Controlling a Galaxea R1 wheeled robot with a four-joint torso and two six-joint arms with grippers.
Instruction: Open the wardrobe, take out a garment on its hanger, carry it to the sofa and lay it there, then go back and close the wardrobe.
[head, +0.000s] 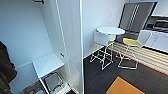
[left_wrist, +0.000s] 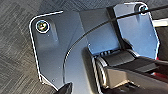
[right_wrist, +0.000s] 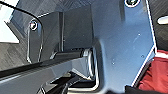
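wardrobe (head: 50, 37) open in the head view, from nine to twelve o'clock: white inner walls, a white shelf (head: 47, 64) low inside, a wire basket (head: 53, 81) beneath it at about seven o'clock. door (head: 75, 45) swung out edge-on near the centre, presumably left that way for access to the hanging space. dark clothing (head: 5, 70) bunched at the nine o'clock edge, too dark to name; no maroon jacket made out in that view. round white table (head: 110, 30) at one o'clock, with two stools (head: 130, 50) with yellow seats parked beside it, steel fridge (head: 136, 16) beyond, orange mat (head: 125, 87) at five o'clock on the dark carpet (head: 100, 77). in the right wrist view, a fold of red cloth (right_wrist: 155, 75) close under the robot's own dark plate, possibly the garment, though held or merely near cannot be told. in the left wrist view, grey carpet around the plate, and a sliver of red at its edge. left gripper open, not grasping anything; the right one's state not clear. judged: doors-open step done, garment's whereabouts unsettled beyond that red cloth.
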